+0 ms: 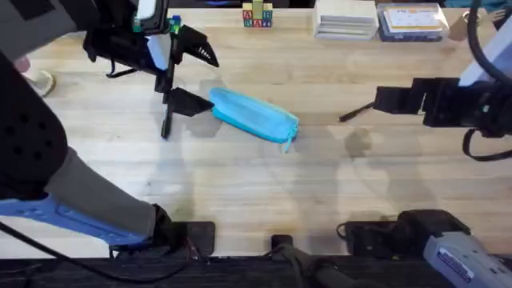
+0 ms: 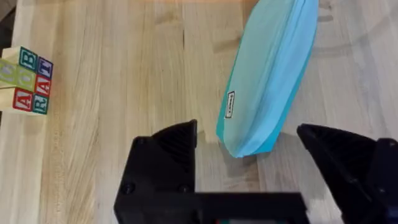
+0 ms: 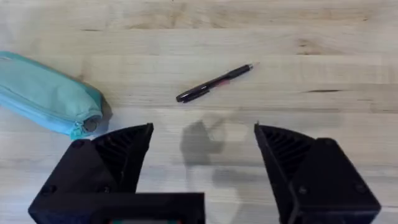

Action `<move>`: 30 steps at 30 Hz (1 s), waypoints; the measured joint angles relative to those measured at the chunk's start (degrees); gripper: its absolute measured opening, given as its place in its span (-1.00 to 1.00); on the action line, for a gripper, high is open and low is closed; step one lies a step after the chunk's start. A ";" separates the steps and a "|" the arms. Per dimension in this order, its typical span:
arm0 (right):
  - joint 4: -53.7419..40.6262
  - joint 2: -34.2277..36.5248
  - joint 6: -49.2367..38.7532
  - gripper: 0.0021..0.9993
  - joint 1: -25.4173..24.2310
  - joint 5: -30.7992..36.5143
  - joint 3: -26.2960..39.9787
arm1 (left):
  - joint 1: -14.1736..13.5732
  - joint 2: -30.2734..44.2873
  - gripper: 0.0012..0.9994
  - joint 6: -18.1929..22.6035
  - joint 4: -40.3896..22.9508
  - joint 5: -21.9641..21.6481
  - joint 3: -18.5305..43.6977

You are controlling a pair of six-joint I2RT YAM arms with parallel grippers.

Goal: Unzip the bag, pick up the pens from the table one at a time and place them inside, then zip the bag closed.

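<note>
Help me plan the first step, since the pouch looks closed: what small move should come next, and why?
Probably lower the open left pincer onto the near end of the bag to pin it. That end lies on the table right between its fingers. The open right pincer hovers well to the right of the bag's zipper-pull end, and a pen lies on the wood between them.

robot lab | plank table [image 1: 240,192] | alphabet blocks [image 1: 257,16] | stacked boxes [image 1: 346,19]
</note>
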 joint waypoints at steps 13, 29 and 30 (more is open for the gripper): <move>0.00 -0.01 0.00 1.00 0.00 0.00 0.00 | -0.01 2.87 0.99 0.37 -0.31 0.19 0.01; 0.00 0.00 0.00 1.00 0.00 0.00 0.00 | -0.73 2.90 0.99 0.35 -1.38 0.17 0.01; 0.00 0.00 0.00 1.00 0.00 0.00 0.00 | -0.73 2.90 0.99 0.36 -1.38 0.19 0.01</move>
